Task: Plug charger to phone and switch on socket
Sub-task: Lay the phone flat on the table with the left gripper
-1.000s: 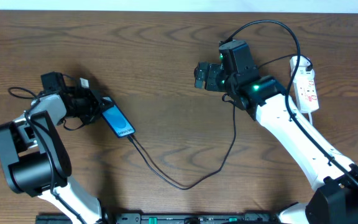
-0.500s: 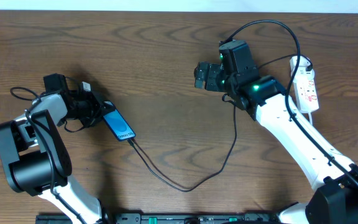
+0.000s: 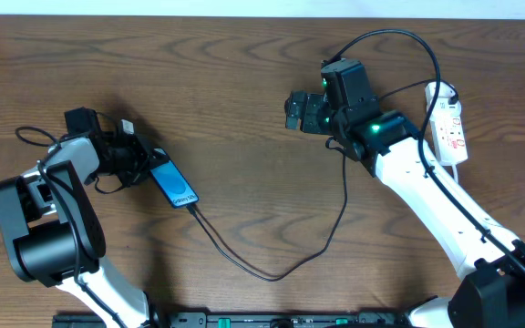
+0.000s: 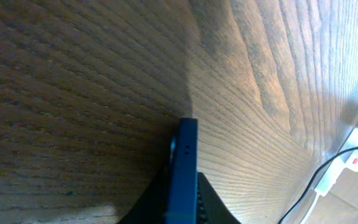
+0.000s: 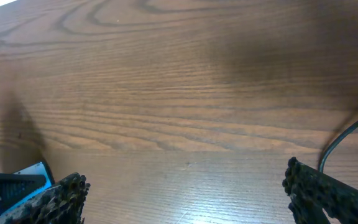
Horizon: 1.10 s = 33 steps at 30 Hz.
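The phone [image 3: 173, 183], blue-screened, lies at the left of the table with its upper end held in my left gripper [image 3: 144, 164], which is shut on it. The left wrist view shows the phone edge-on [image 4: 184, 168] between the fingers [image 4: 182, 208]. The charger [image 3: 272, 270], a thin black cable, has its tip at the phone's lower end and loops across the table up toward the socket [image 3: 449, 125], a white power strip at the far right. My right gripper [image 3: 297, 110] is open and empty over bare table at the centre; its fingers show in the right wrist view [image 5: 185, 193].
The wooden table [image 3: 244, 73] fills the view. A black cord [image 3: 437, 89] curls at the socket's far end. The phone also shows at the lower left of the right wrist view [image 5: 23, 180].
My left gripper and the phone have shifted slightly to the right and down. The right arm has not moved.
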Tool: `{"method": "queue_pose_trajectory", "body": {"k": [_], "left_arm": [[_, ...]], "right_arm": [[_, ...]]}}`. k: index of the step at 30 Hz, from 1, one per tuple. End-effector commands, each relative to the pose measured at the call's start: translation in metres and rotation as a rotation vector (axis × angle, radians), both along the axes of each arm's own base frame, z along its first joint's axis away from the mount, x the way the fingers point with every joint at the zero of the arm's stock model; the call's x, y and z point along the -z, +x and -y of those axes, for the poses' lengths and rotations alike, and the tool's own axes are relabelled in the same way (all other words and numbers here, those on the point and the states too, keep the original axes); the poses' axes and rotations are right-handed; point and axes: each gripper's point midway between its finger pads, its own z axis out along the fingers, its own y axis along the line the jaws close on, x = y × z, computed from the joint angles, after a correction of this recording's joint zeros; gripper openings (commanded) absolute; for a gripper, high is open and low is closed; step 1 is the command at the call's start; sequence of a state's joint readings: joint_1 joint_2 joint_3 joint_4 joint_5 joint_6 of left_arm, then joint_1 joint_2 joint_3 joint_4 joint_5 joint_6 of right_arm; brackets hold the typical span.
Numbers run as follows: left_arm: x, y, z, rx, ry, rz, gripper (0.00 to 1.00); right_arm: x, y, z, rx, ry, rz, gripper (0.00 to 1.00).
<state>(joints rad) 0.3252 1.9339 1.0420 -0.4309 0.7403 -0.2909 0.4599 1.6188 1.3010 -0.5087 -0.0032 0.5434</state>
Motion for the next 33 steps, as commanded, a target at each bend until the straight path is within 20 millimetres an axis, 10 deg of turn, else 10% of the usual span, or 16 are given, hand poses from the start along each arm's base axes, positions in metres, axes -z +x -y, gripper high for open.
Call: {"method": "queue_pose_trajectory", "body": {"k": [1,33], "left_arm": [[0.007,-0.005,-0.001,0.005,0.020,-0.026,0.16],[0.023,-0.029,-0.015,-0.010,0.133,-0.160,0.36]], "right_arm": [[-0.009,0.001,0.002,0.001,-0.006,0.023,0.99],[-0.009,0.001,0.002,0.001,-0.006,0.022,0.99]]}}
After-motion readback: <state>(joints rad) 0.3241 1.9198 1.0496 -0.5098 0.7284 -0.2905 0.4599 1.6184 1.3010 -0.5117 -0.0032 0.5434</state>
